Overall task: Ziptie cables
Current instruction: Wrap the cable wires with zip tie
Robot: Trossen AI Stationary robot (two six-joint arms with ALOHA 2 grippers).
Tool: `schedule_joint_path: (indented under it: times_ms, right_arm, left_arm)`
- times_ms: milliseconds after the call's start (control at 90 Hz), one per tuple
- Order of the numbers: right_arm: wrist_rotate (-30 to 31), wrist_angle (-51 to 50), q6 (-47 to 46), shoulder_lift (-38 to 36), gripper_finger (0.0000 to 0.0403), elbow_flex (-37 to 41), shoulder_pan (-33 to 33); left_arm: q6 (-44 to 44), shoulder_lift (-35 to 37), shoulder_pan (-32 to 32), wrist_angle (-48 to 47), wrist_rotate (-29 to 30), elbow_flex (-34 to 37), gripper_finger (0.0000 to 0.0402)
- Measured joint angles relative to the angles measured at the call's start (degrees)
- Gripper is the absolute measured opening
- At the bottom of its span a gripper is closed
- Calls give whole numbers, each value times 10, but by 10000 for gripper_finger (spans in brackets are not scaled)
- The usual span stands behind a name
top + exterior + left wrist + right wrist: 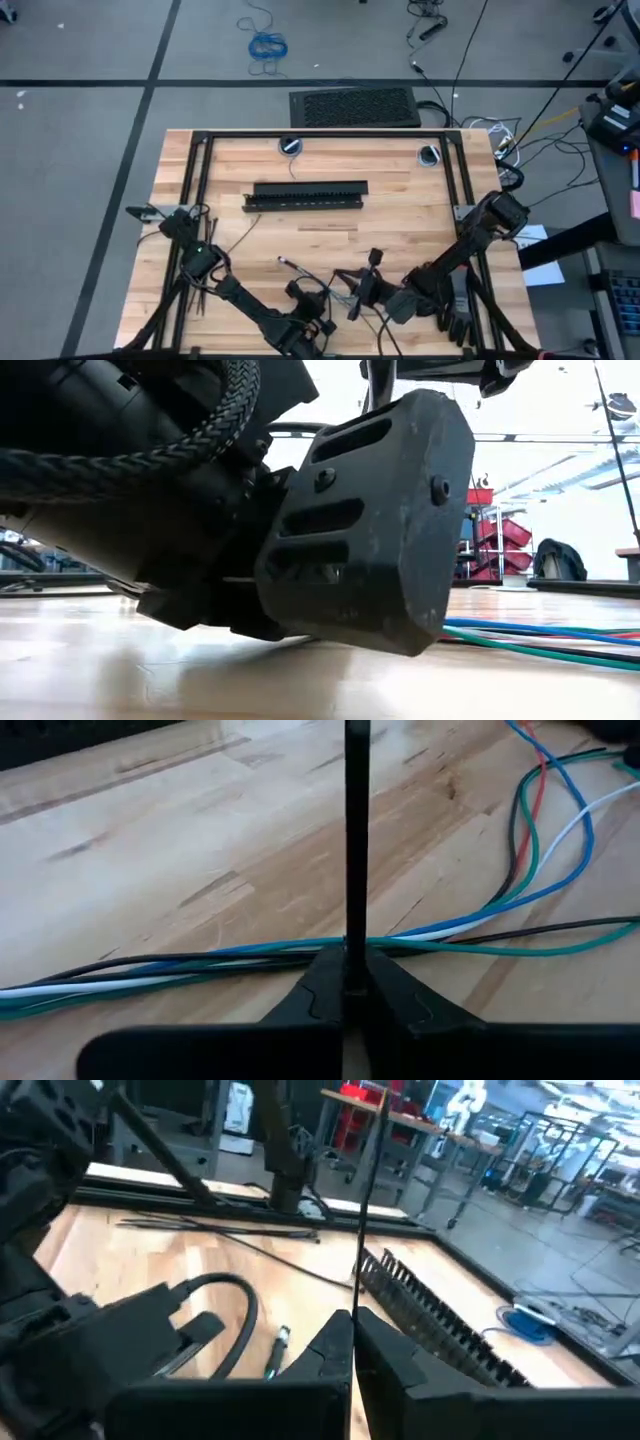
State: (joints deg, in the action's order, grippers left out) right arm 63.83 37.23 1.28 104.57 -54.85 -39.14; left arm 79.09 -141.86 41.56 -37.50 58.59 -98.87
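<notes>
Left gripper [345,985] pinching ziptie [355,830] above cables [200,970], right gripper [352,1342] pinching another

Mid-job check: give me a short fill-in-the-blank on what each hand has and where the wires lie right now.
1. The left hand is shut on a thin black ____.
2. The right hand grips a ziptie that stands ____ between its fingers.
3. The cables lie flat on the wooden ____.
4. In the high view, the long black bar lies ____ from the arms' bases than both hands do.

Missing words: ziptie; upright; table; farther
</notes>
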Motion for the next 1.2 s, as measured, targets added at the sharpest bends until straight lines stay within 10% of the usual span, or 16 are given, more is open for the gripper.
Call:
schedule_joint_path:
  times_ms: [689, 1200]
  right_arm:
    - [-25, -153, -135, 4, 0, -3, -18]
    - [55, -256, -137, 5, 0, -2, 37]
  left_arm:
    - [-298, 88, -13, 5, 41, -9, 106]
    - [-165, 87, -66, -152, -10, -9, 107]
